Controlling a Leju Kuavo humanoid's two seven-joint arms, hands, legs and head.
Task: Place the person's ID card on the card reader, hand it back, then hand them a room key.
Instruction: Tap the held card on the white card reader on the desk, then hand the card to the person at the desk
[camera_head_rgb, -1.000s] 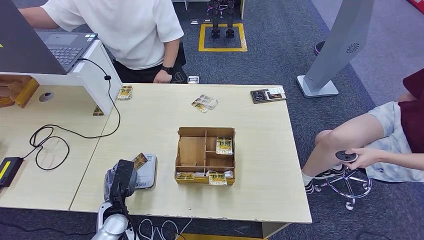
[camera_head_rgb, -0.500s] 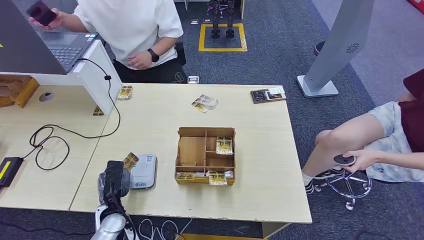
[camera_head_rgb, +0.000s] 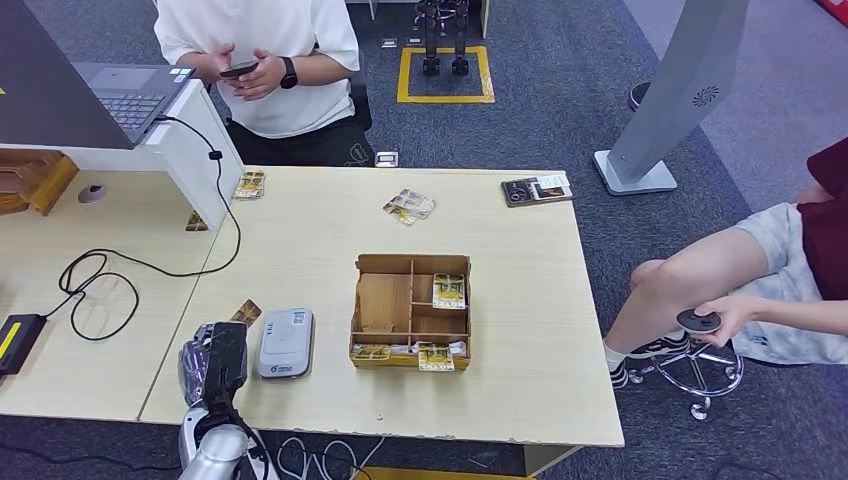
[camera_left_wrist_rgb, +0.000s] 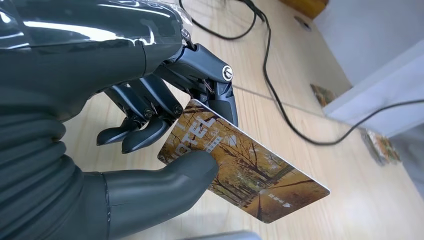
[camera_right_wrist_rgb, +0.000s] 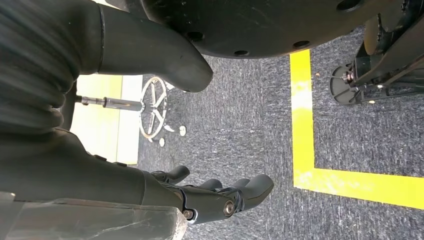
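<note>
Pinching the ID card (camera_left_wrist_rgb: 240, 167) between thumb and fingers, the left hand (camera_head_rgb: 213, 362) hangs over the near table edge, just to the left of the card reader (camera_head_rgb: 284, 343), card clear of the reader's top. My guess: it's thin stiff plastic, very light, glossy and probably slick, so it could pivot or slide out of a pinch this close to one corner. A grip further in along the short edge would likely be safer, leaving the long end free for the person (camera_head_rgb: 262, 60) beyond the reader to take. The right hand (camera_right_wrist_rgb: 220, 197) hangs down over the carpet, fingers loosely apart, holding nothing.
</note>
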